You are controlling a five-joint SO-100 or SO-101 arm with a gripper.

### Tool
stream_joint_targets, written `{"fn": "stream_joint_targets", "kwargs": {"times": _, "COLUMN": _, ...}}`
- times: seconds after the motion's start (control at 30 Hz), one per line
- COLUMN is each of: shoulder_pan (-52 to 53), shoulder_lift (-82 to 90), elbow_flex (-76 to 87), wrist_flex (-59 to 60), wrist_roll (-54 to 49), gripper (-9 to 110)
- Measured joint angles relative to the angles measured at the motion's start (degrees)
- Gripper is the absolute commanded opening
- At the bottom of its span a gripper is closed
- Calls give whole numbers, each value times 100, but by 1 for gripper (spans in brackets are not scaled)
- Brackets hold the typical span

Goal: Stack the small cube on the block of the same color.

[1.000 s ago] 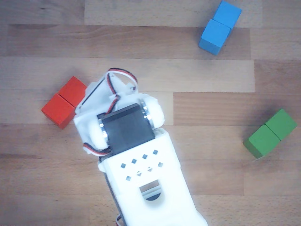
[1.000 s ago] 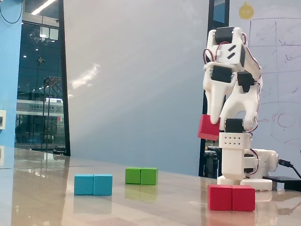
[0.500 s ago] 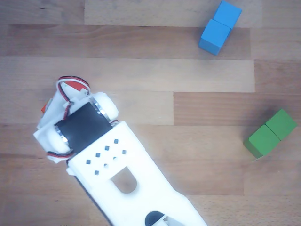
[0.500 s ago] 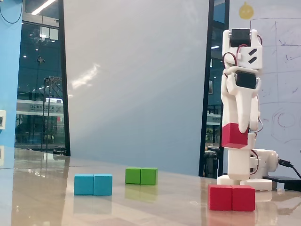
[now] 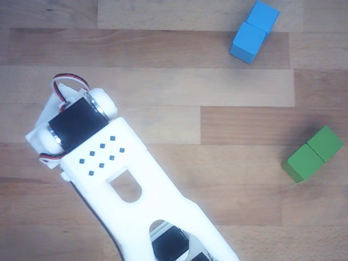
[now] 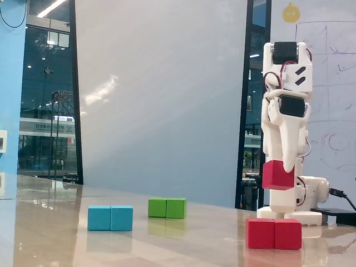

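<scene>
Fixed view, pincer (image 6: 280,173) holding small cube (image 6: 277,176), clear above block (image 6: 273,233)

A wooden table (image 6: 50,233) is seen; on it are laid a blue block (image 6: 110,217), a green block (image 6: 167,207) and the red block (image 6: 273,233).

We see a red small cube (image 6: 277,176), red block (image 6: 273,233), blue block (image 6: 110,218), green block (image 6: 167,208), white arm (image 6: 286,119), wood-grain table (image 5: 179,92).

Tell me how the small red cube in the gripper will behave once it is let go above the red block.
The small cube looks rigid with flat faces, so it should settle, not roll. It hangs slightly tilted above the red block, so it may land corner-first and shift. Its matte faces look unlikely to slide in the gripper.
</scene>
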State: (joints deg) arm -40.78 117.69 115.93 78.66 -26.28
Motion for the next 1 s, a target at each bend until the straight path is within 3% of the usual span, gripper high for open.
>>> {"fn": "stream_joint_targets", "kwargs": {"times": 1.0, "shoulder_pan": 114, "shoulder_lift": -1274, "elbow_flex": 0, "wrist_flex": -967, "wrist_roll": 0, "gripper": 10}}
